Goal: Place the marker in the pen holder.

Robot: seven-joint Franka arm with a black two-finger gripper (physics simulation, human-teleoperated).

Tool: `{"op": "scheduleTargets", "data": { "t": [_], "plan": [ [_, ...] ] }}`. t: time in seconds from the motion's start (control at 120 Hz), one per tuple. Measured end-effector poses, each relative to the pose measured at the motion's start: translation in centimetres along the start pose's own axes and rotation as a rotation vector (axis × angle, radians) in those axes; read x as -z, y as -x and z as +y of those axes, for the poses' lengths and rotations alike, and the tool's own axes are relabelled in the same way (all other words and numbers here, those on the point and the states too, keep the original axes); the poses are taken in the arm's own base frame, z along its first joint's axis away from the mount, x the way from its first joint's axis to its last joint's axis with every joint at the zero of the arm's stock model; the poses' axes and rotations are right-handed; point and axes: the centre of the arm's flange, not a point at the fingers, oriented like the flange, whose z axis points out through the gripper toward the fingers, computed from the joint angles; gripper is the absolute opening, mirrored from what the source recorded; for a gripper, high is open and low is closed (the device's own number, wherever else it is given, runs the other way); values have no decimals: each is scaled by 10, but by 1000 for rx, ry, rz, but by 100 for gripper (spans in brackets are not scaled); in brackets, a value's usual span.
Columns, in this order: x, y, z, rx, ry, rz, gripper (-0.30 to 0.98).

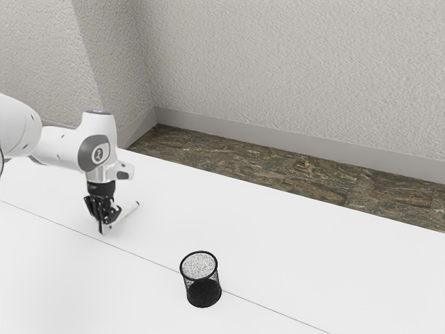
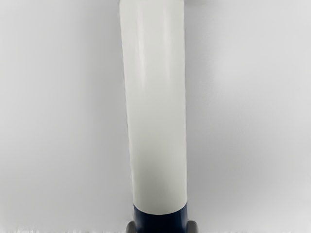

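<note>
Pale textured walls [image 1: 278, 76] and a brown marbled floor [image 1: 278, 167] lie beyond the far edge of the white table [image 1: 306, 257]. Between that edge and the tabletop's thin seam, the gripper [image 1: 105, 227] pinches the white marker [image 1: 125, 215] at a dark blue part, low at the surface; the black mesh pen holder [image 1: 204, 293] stands upright, well apart.

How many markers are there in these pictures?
1: the white marker with dark blue parts, at the claw, toward the exterior view's left. The arm might hide another.
</note>
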Motion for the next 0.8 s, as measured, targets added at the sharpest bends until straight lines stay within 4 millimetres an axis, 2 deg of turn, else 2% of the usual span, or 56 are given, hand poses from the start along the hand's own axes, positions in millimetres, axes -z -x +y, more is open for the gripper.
{"op": "scheduleTargets", "data": {
  "t": [0.117,0.267,0.367,0.5,0.592,0.667,0.8],
  "plan": [
    [26,0,11,-12,-32,35,-9],
    [81,10,26,-24,-79,101,-10],
    [113,15,46,-48,-107,137,-10],
    [158,20,86,-96,-133,185,-10],
    [188,17,125,-144,-130,199,-10],
    [198,17,155,-179,-109,176,-10],
    [201,28,195,-222,-59,97,-10]
  ]
}}
